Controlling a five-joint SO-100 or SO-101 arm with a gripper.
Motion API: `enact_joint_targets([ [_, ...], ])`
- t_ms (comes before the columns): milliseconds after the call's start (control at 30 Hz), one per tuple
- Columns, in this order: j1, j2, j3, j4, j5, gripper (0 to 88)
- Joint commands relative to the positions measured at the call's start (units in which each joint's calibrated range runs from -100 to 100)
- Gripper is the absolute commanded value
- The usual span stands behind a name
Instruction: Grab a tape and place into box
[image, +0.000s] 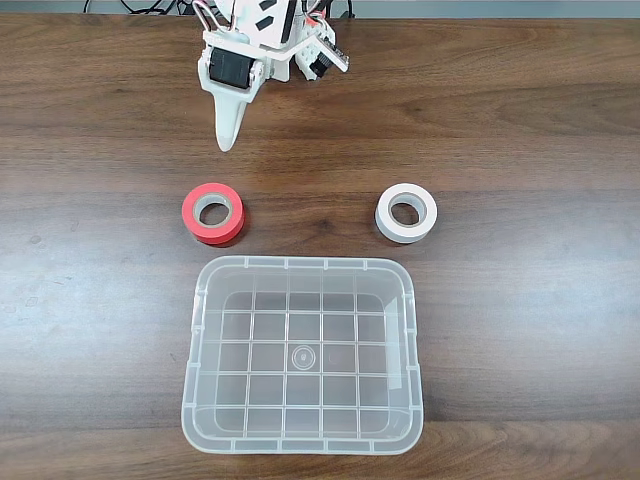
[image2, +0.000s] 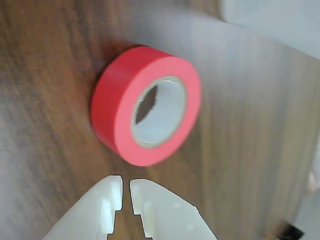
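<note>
Fixed view, near to far: clear plastic box (image: 302, 436) sits at the near edge of the tabletop (image: 520, 300), approx centred, grid bottom bare. Just beyond its far-left corner lies the red tape roll (image: 213, 213), flat, w/ grey core; white tape roll (image: 406, 213) lies beyond the far-right corner, well apart from the red. Tool (image: 229, 140) hangs near the far edge, just behind the red roll, not touching it. Wrist view: tool (image2: 126, 186) clenched, fingertips nearly meeting, nothing between them; red roll just ahead.
</note>
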Motion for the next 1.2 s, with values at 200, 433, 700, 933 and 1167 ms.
enact_joint_targets([
  [200, 0.5, 42.9, -34.7, 2.3, 0.1, 1.2],
  [433, 0.7, 60.2, -55.6, 12.9, -0.1, 1.3],
  [700, 1.9, 70.3, -63.1, 16.1, 0.2, 1.3],
  [933, 3.3, 74.9, -63.1, 15.2, 2.4, 3.4],
  [1167, 4.4, 78.8, -63.1, 13.7, 4.3, 26.5],
])
